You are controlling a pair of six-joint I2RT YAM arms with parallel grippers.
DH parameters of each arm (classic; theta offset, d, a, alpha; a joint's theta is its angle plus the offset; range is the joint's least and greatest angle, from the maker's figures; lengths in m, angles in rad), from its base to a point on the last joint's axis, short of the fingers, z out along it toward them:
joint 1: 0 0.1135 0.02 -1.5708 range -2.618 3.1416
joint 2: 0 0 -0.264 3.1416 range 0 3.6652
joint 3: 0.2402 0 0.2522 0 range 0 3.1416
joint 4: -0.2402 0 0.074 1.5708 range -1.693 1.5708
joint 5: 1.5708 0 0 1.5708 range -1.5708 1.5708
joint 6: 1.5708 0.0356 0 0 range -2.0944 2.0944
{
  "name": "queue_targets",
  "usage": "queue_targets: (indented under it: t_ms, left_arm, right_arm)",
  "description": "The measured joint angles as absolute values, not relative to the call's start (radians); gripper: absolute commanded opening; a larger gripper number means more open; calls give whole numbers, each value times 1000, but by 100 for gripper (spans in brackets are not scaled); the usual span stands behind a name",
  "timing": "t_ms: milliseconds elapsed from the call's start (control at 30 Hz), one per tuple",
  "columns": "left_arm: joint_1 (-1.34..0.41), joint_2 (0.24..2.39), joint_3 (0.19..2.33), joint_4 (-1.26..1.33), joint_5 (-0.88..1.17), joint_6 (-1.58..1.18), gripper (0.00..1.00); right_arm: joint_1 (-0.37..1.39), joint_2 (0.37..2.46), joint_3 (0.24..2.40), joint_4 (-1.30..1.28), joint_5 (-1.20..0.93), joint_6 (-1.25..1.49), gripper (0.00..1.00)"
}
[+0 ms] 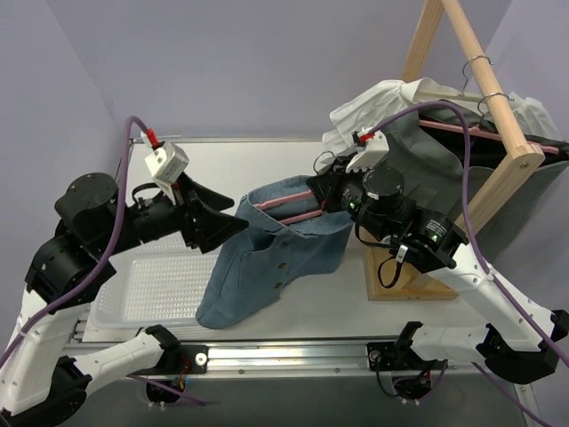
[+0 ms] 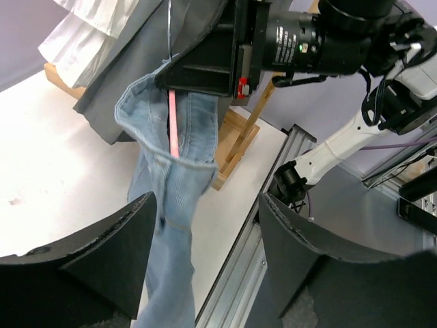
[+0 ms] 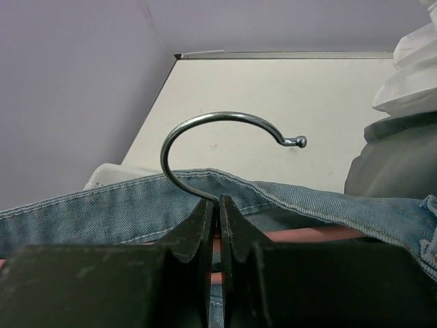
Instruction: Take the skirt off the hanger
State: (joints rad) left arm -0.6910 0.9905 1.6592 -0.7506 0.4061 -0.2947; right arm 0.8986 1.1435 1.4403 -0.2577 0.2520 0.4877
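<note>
Calls for pinching the soft, limp denim skirt (image 1: 267, 258) at the waistband (image 2: 136, 102): left hand (image 2: 205, 205) apart, right hand (image 3: 217, 205) clamped on hanger (image 2: 173, 123).

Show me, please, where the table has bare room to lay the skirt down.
The far tabletop is bare, between the back wall, the skirt and the hung clothes. The white tray near left also looks empty. The right is crowded: wooden rack and the right tool gripping the hanger.
</note>
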Motion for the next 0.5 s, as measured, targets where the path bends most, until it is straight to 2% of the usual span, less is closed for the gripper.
queue_targets:
  t_ms: [233, 500]
  left_arm:
    - [-691, 879, 1537, -750, 416, -294, 72]
    - [-691, 855, 1415, -764, 418, -302, 71]
  right_arm:
    - [899, 1143, 1502, -308, 285, 497, 0]
    - [899, 1143, 1558, -329, 296, 497, 0]
